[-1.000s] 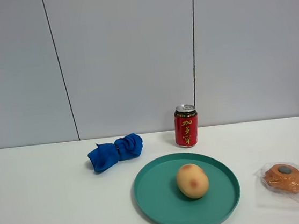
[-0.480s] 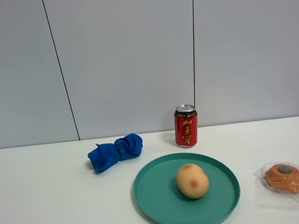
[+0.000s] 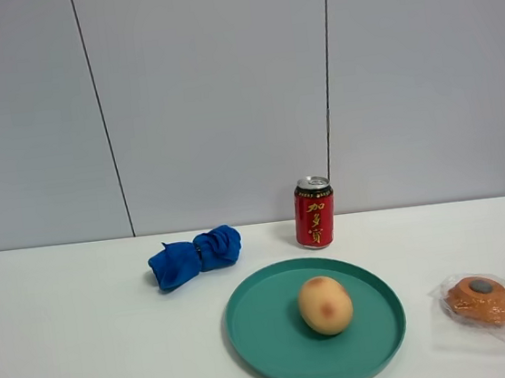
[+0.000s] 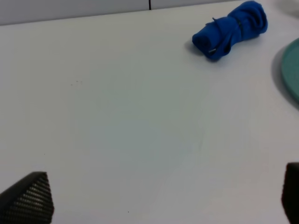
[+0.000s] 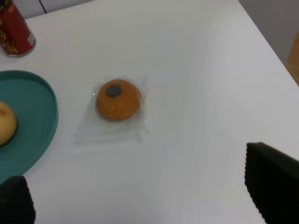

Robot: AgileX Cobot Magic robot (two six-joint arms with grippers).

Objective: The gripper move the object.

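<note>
The object, a small tan-yellow peach-like ball (image 3: 325,305) with reddish blotches, lies in the middle of a teal plate (image 3: 260,334). Its edge shows in the right wrist view (image 5: 5,123). Neither arm shows in the exterior high view. My left gripper (image 4: 159,205) is open and empty over bare table, well left of the plate's rim (image 4: 292,70). My right gripper (image 5: 145,196) is open and empty over the table, near the wrapped pastry, with its dark fingers (image 5: 273,182) far apart.
A red can (image 3: 315,213) stands behind the plate, also in the right wrist view (image 5: 14,32). A rolled blue cloth (image 3: 194,256) lies at the back left (image 4: 230,29). An orange plastic-wrapped pastry (image 3: 480,301) lies right of the plate (image 5: 118,100), near the table's right edge.
</note>
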